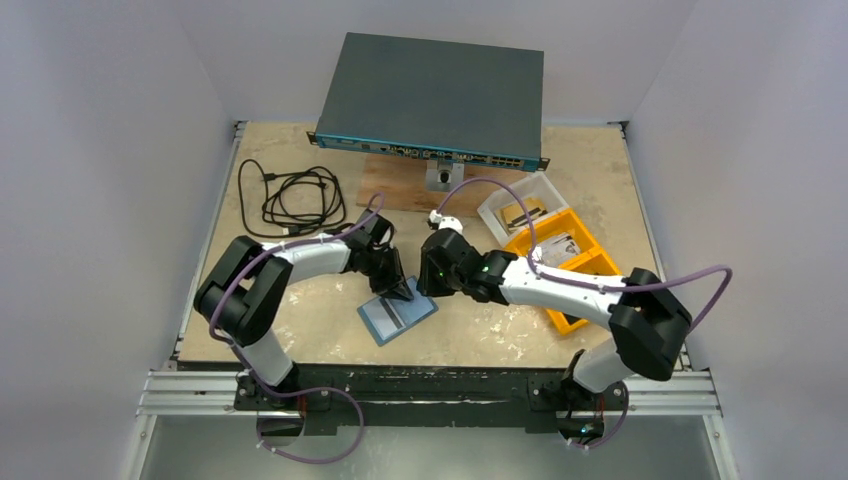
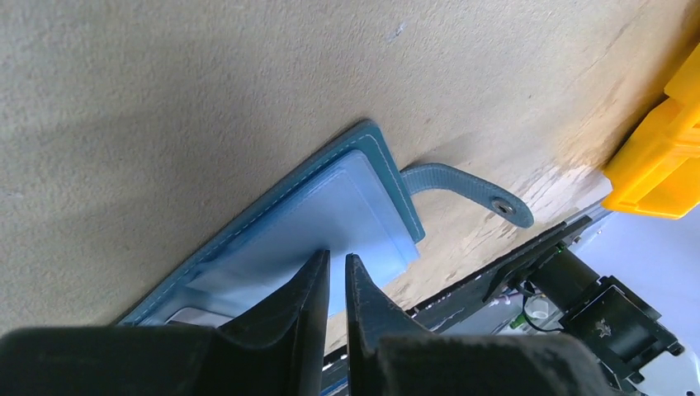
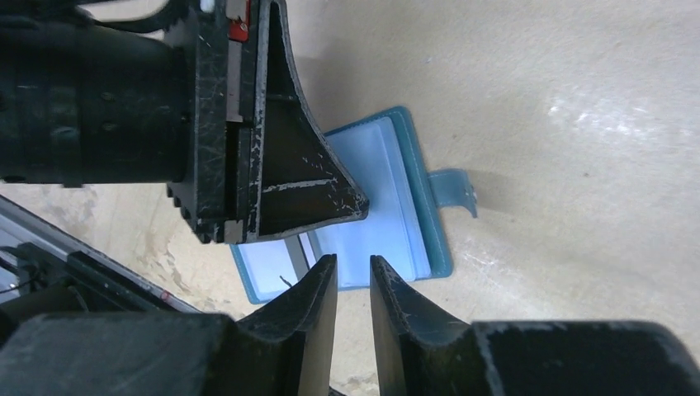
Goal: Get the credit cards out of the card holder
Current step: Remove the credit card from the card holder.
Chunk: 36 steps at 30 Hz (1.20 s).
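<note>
card holder (image 1: pixel 397 317) lies opened flat on the desk (image 1: pixel 300 310), near its front edge and between the two arms, snap tab (image 2: pixel 470 188) sticking out to one side. left tool (image 2: pixel 337 272) is barely parted and grips nothing; its tips sit on or just above the clear pocket of one leaf, though i cannot tell if they truly press. right tool (image 3: pixel 353 268) hangs just beside it at the holder's far right edge, also only a slit apart and empty.

a pale card with a dark stripe shows in the left leaf, so i judge the credit cards to be inside; none shows on the desk by the holder.

advice for the step:
- let the left tool pin the leaf firmly, close to the fold, so the holder does not slide or fold shut.
- bring the right tool in low and flat to the pocket's open edge; the card is thin and slick.
- widen the tips only enough to take the card's edge, not the pocket film with it.
- draw along the pocket, not upward, or the whole holder will likely lift.
- keep the two tools from knocking together; they are very near.
</note>
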Motion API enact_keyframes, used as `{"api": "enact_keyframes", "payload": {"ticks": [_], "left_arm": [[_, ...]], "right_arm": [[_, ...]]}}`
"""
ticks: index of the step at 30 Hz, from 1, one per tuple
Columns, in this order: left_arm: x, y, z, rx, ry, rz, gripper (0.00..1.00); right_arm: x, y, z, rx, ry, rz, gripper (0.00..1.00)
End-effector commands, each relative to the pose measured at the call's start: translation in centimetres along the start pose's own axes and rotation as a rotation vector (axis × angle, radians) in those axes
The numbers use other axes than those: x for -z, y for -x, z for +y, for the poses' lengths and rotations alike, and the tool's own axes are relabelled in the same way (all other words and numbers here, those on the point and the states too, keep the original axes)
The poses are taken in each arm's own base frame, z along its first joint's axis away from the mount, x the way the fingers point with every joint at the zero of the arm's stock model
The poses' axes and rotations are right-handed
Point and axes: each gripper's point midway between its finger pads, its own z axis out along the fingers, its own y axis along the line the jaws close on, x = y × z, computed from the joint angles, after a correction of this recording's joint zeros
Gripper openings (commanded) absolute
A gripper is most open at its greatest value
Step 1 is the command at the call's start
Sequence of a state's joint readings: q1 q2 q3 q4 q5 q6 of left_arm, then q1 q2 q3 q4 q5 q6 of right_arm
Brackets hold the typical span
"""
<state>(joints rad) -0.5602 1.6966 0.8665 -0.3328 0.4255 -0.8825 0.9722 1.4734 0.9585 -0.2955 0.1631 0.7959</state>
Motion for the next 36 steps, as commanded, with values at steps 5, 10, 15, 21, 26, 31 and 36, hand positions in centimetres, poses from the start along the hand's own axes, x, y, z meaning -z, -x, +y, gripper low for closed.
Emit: {"api": "enact_keyframes", "payload": {"ticks": [5,10,15,21,26,31,36], "left_arm": [[1.8,0.1,0.7,-0.037,0.042,-0.077,0.13],[3.9,-0.2,0.8,-0.051,0.056,-0.122,0.14],[5.6,-1.3,3.2,-0.036,0.112,-0.168,0.16],[6.3,-2.7,6.6,-0.003,0.177,-0.18,0.16],[6.0,-2.9,7.7,0.009,0.209,-0.176,0.11],[5.4,-2.5,7.7,0.003,0.209,-0.174,0.08],[5.0,-2.2,8.0,0.005,0.233,-0.165,0.05]], "right_arm": [[-3.0,-2.0,2.3,0.058,0.083,0.069,0.2],[-4.9,-3.7,1.5,0.047,0.061,0.12,0.16],[-5.5,-5.2,-0.1,0.022,0.005,0.153,0.14],[-4.9,-6.6,-0.4,0.005,0.008,0.187,0.13],[-4.3,-7.0,1.6,0.01,0.055,0.195,0.13],[-4.0,-6.0,3.0,0.028,0.076,0.175,0.14],[-3.9,-5.5,5.0,0.041,0.158,0.188,0.21]]}}
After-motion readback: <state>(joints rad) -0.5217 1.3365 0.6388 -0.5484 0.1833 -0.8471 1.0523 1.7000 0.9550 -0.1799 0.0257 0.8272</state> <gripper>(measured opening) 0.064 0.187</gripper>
